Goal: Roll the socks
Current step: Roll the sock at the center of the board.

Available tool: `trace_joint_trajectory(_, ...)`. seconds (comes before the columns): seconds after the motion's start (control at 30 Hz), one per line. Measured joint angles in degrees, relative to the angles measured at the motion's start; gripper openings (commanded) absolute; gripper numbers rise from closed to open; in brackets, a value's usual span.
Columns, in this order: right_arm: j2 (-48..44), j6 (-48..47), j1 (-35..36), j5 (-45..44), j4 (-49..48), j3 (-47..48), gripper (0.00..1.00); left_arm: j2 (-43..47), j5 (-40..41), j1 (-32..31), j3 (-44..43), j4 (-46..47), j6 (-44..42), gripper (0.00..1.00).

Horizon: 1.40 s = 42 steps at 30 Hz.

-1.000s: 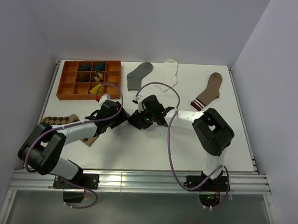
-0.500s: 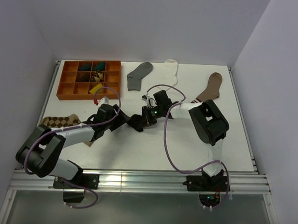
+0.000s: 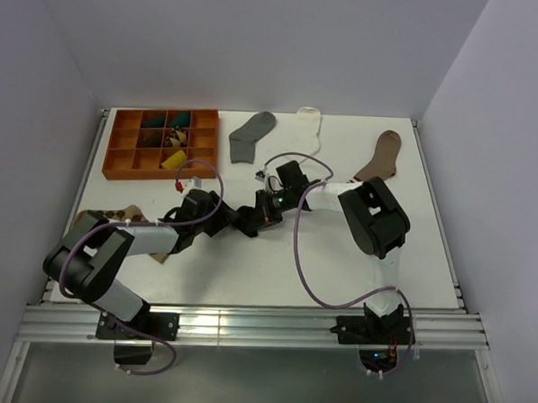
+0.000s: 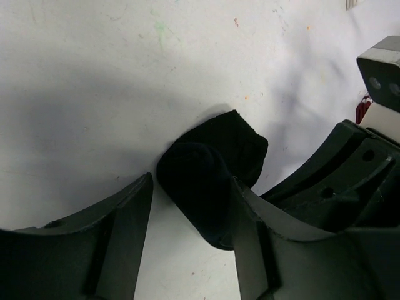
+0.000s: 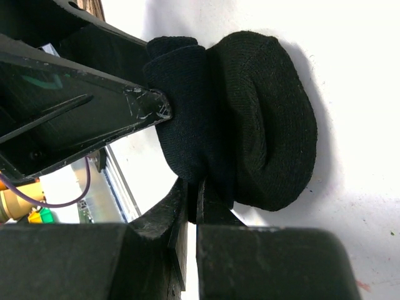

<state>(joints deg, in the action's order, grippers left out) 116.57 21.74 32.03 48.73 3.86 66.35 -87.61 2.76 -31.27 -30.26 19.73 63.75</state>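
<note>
The black sock (image 4: 209, 178) lies as a thick roll on the white table, also seen in the right wrist view (image 5: 262, 119). My left gripper (image 4: 192, 187) straddles the roll, open. Its right finger (image 4: 262, 237) touches the sock and its left finger (image 4: 125, 231) stands a little off it. My right gripper (image 5: 192, 187) is shut on a fold at the roll's edge. From above, the left gripper (image 3: 235, 220) and the right gripper (image 3: 257, 214) meet at mid-table. The grey sock (image 3: 252, 135) and the white sock (image 3: 309, 127) lie flat at the back.
An orange compartment tray (image 3: 118, 162) with rolled items sits at the back left. A brown sock with a striped cuff (image 3: 377, 162) lies at the back right. A tan diamond-patterned sock (image 3: 115, 219) lies under the left arm.
The right arm has turned its wrist with the sock in its grip. The left gripper has slid right around the roll and its jaws have narrowed.
</note>
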Motion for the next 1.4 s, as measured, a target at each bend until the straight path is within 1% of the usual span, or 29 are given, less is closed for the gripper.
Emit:
trace_joint_trajectory(0.07,0.1,0.2,0.0,0.0,0.0,0.0,0.0,-0.7,0.0,0.0,-0.1,0.8,0.6,0.53)
trace_joint_trajectory(0.17,0.2,0.4,0.0,0.2,-0.4,0.0,0.0,-1.8,0.0,-0.1,-0.5,1.5,1.1,0.41)
trace_joint_trajectory(0.2,0.2,0.4,0.0,0.2,-0.5,0.0,0.0,-2.3,0.0,-0.1,-0.6,1.8,1.5,0.33)
trace_joint_trajectory(0.23,0.2,0.4,0.0,0.2,-0.9,-0.2,0.0,-2.6,0.0,-0.1,-0.6,1.9,1.7,0.29)
trace_joint_trajectory(0.27,0.2,0.4,0.0,0.2,-1.3,-0.4,0.02,-2.9,0.0,-0.1,-0.7,2.1,1.8,0.23)
trace_joint_trajectory(0.3,0.2,0.4,0.0,0.3,-1.5,-0.5,0.05,-3.0,-0.1,-0.1,-0.8,2.2,1.9,0.2)
trace_joint_trajectory(0.37,-0.3,0.3,0.0,-0.1,-1.9,-1.0,0.14,-3.1,-0.2,-0.1,-1.2,2.0,1.9,0.14)
trace_joint_trajectory(0.4,-0.7,0.1,0.0,-0.5,-2.1,-1.3,0.28,-3.1,-0.2,-0.2,-1.4,1.8,1.9,0.09)
trace_joint_trajectory(0.5,-3.2,-0.8,0.2,-3.0,-2.2,-2.6,0.46,-3.1,-0.2,-0.4,-2.0,1.0,1.6,0.0)
trace_joint_trajectory(0.6,-7.4,-2.5,0.9,-8.1,-2.1,-4.7,0.54,-3.1,0.0,-0.5,-2.8,-0.4,1.0,0.0)
trace_joint_trajectory(0.77,-15.2,-7.1,4.0,-20.0,-1.2,-7.6,0.56,-3.1,0.0,-0.6,-4.3,-3.1,-0.3,0.0)
trace_joint_trajectory(0.93,-21.4,-13.4,10.7,-33.2,-2.2,-9.6,0.59,-3.1,0.1,-0.6,-6.1,-6.3,-1.9,0.0)
trace_joint_trajectory(1.03,-22.1,-17.5,15.0,-40.4,-4.9,-11.1,0.59,-3.1,0.1,-0.7,-7.4,-8.5,-3.0,0.0)
trace_joint_trajectory(1.13,-22.1,-20.8,18.3,-45.6,-7.0,-13.1,0.59,-3.1,0.1,-0.7,-8.2,-10.1,-3.7,0.0)
trace_joint_trajectory(1.4,-19.8,-26.7,22.5,-54.9,-12.0,-14.4,0.59,-3.3,0.0,-0.7,-9.2,-11.8,-4.6,0.0)
